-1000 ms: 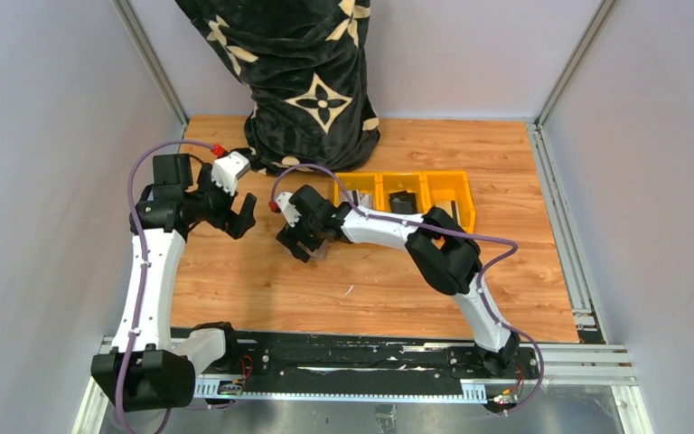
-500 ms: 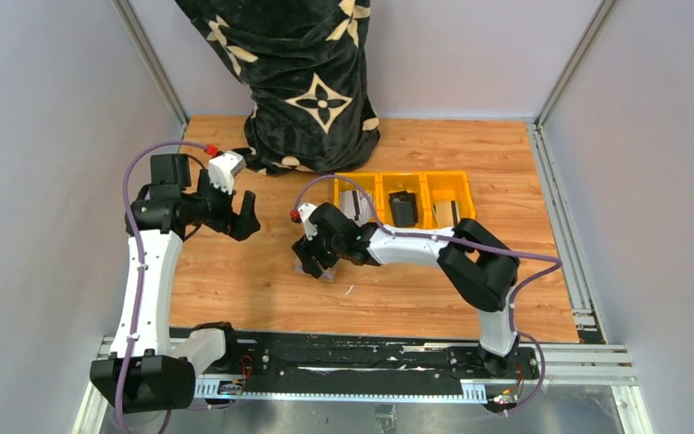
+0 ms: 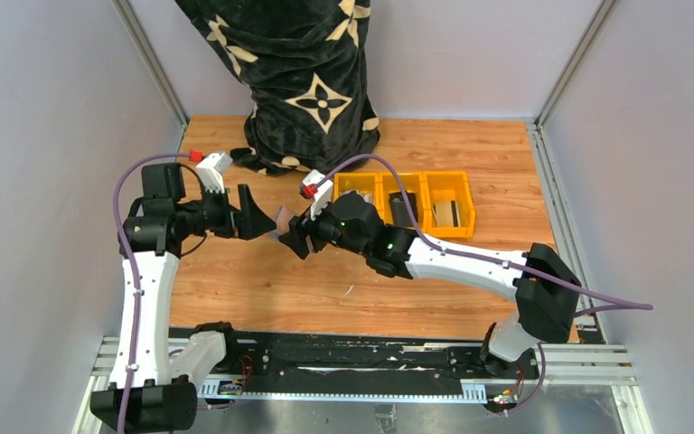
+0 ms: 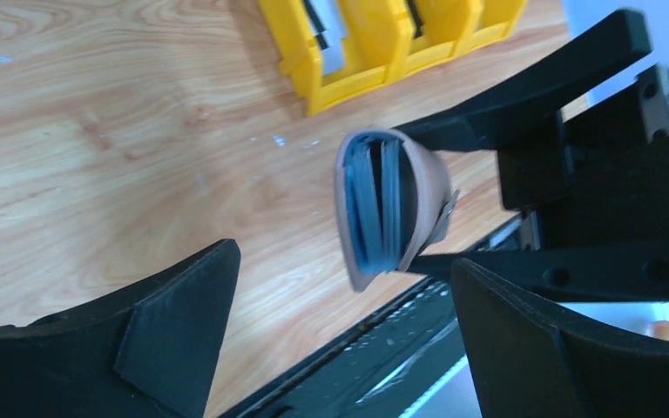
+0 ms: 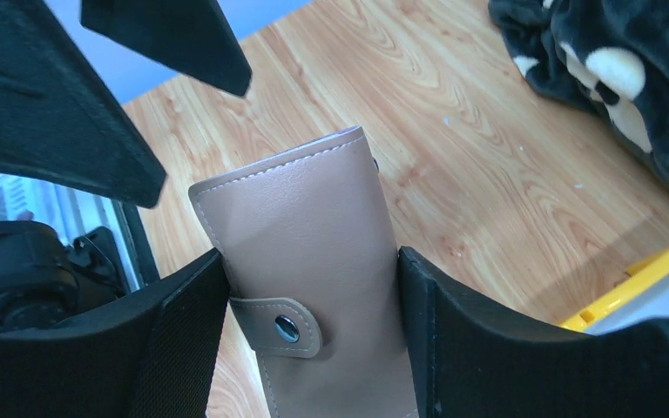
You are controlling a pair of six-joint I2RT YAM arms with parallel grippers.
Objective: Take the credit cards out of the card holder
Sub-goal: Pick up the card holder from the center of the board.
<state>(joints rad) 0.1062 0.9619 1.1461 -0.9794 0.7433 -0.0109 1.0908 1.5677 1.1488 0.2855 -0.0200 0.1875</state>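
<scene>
Your right gripper (image 5: 312,258) is squeezing the card holder (image 5: 287,205). One finger is pressed on each long side. The holder is up in the air, off the table (image 3: 325,289). It sticks out toward your left gripper (image 4: 344,266). The left gripper has its fingers spread wide, one on each side of the holder's end. It is not touching it and it holds nothing.

I think the job has only just begun. The holder is picked up and held out, and that is all. The credit cards (image 4: 370,205) are all inside it, and you can only see their thin blue-grey edges. The little strap with the stud looks snapped shut. So you may need to open it, then pull each card out.

Now count. There is one card holder. I see two or three card edges, but I cannot tell for sure. No card is out. Farther back sits one yellow bin (image 3: 459,194) with three parts. One black flowered cloth (image 3: 307,81) is behind it.
</scene>
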